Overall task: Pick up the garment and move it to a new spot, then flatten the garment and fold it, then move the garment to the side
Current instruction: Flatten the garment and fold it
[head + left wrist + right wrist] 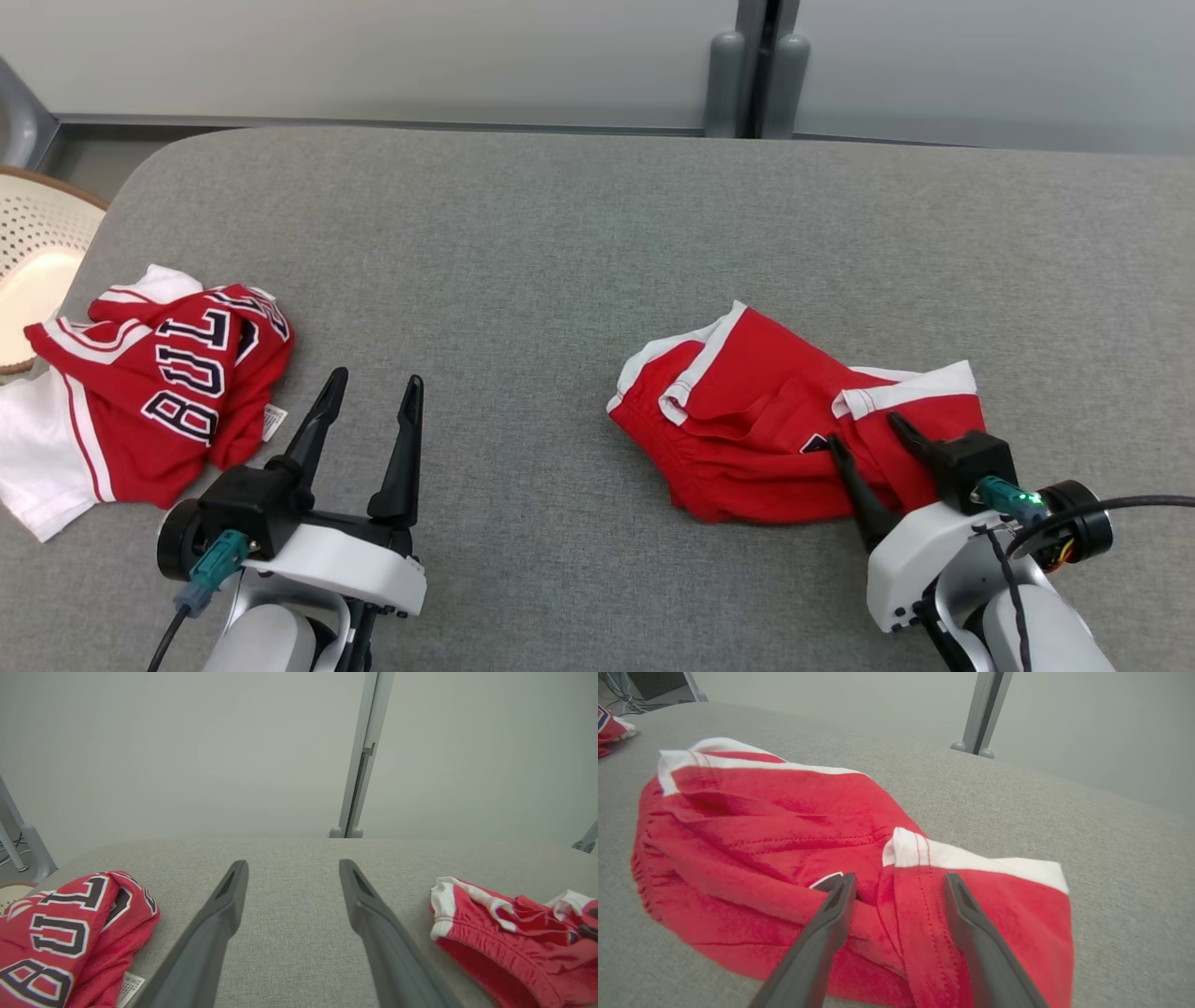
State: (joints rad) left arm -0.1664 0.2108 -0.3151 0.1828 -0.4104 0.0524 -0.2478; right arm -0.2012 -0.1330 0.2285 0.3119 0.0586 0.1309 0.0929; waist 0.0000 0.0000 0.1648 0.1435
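Empty right claw (861,427) gapes over red shorts (747,420); may pinch only one layer and slip; left claw (376,375) open, empty.

Head looks down; wrists low (sharing shorts (747,420)).

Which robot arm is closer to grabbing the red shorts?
Right. The right gripper is open, straddling a fold of the red shorts; the left gripper hangs open over the grey surface, apart from them.
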